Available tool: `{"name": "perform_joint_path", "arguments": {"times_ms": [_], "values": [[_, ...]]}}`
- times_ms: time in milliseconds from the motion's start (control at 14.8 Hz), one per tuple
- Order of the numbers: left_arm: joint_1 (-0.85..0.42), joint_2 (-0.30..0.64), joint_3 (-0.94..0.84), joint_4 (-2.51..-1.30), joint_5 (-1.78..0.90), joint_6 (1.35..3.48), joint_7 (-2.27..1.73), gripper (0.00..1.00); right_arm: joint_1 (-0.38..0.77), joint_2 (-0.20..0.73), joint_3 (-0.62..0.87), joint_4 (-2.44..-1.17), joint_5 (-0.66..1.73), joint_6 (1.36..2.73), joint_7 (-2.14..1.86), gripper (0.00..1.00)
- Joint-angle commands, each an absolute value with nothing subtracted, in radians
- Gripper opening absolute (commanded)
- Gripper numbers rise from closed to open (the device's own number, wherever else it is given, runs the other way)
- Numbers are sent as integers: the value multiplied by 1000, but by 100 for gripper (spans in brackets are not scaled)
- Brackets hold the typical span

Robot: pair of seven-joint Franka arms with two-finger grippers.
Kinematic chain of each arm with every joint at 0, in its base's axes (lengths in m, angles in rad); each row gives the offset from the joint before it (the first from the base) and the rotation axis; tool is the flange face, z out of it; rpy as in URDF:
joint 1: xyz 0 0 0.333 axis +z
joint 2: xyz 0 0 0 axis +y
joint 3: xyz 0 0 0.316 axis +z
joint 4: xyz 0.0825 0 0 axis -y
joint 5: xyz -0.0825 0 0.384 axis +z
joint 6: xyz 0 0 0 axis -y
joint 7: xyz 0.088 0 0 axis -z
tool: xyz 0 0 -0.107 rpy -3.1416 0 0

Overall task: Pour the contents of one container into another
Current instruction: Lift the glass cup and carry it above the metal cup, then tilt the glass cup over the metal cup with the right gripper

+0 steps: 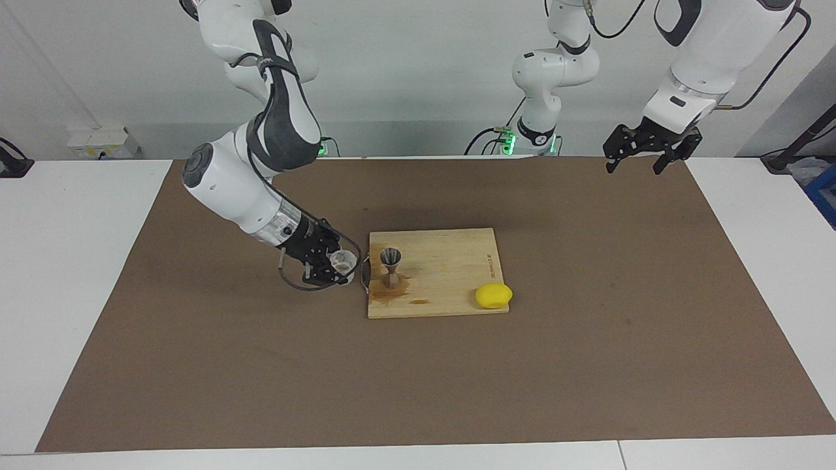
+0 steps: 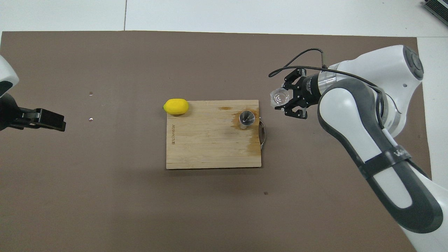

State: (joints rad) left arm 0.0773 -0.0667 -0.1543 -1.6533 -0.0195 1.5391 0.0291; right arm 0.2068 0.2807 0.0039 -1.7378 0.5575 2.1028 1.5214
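A brown mat [image 1: 588, 365] covers the white desk [image 1: 59, 261], and a wooden cutting board [image 1: 450, 261] lies mid-mat, stained wet near its metal handle [image 1: 364, 274]. A yellow lemon [image 1: 493, 296] sits at the board's corner toward the left arm's end.

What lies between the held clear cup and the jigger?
Only the cutting board's metal handle at its edge separates clear cup from jigger; the overhead view shows this.
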Motion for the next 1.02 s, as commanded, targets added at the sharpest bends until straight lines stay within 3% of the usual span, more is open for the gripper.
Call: {"name": "perform_joint_path", "arguments": {"times_ms": [0, 474, 949], "values": [[95, -78, -160, -1654, -9, 1529, 38, 100, 242, 290, 2, -1694, 459, 2108, 1566, 0], [149, -80, -207, -1655, -11, 1532, 43, 100, 360, 293, 3, -1674, 161, 2111, 1583, 0], [138, -81, -207, -1666, -11, 1534, 37, 100, 391, 293, 5, -1675, 42, 2148, 1588, 0]]}}
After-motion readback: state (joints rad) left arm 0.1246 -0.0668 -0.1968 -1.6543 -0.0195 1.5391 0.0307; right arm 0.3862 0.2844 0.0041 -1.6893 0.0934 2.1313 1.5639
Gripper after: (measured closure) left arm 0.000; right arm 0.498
